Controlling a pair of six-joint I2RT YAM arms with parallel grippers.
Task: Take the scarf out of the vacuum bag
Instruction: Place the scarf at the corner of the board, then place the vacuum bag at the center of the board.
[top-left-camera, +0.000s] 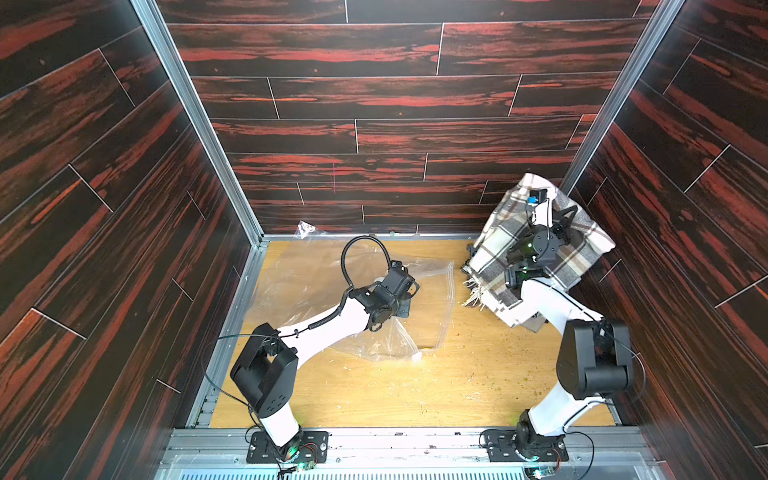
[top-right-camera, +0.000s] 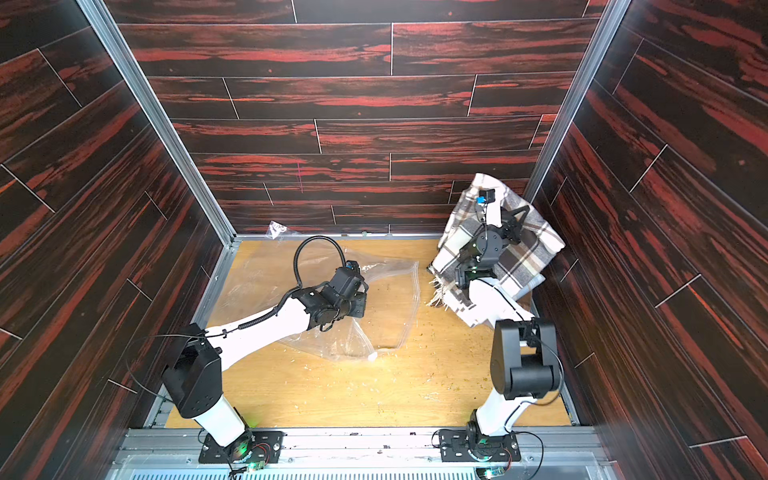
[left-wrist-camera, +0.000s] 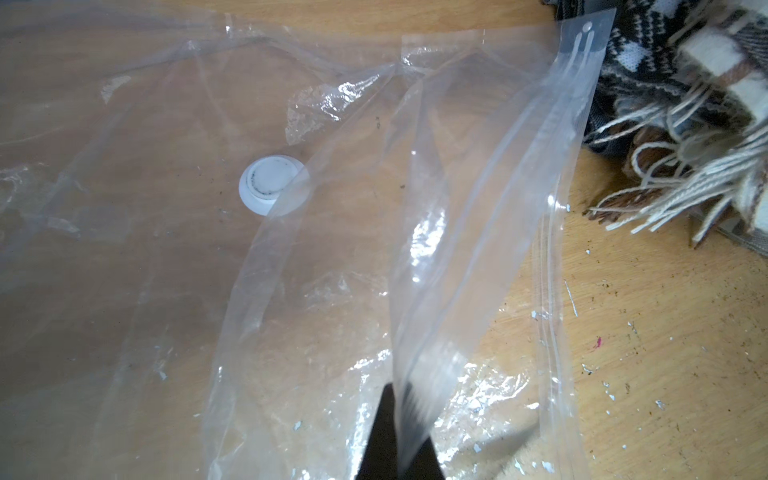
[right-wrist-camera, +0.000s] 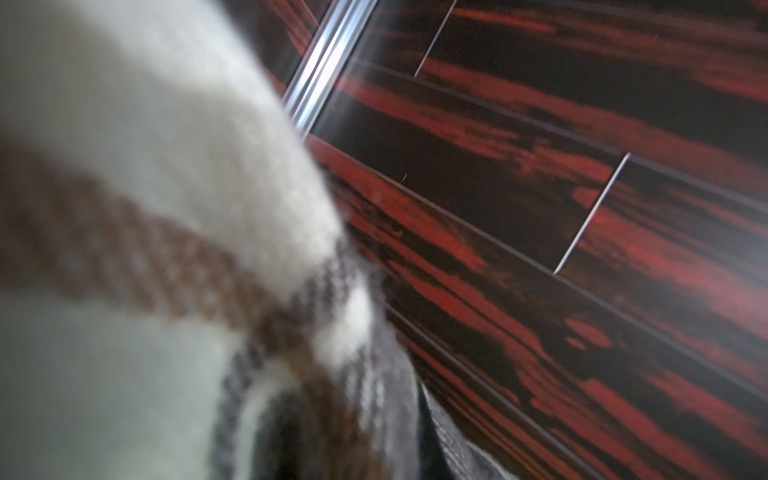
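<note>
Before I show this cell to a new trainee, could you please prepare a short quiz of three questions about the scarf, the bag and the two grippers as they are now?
1. True or false: the scarf lies inside the vacuum bag.
2. What is the left gripper shut on? A: the scarf's fringe. B: the clear plastic of the vacuum bag. C: nothing at all.
3. Short answer: which gripper holds the scarf up?

Key
1. False: the scarf hangs outside the bag, beside it.
2. B
3. The right gripper.
</note>
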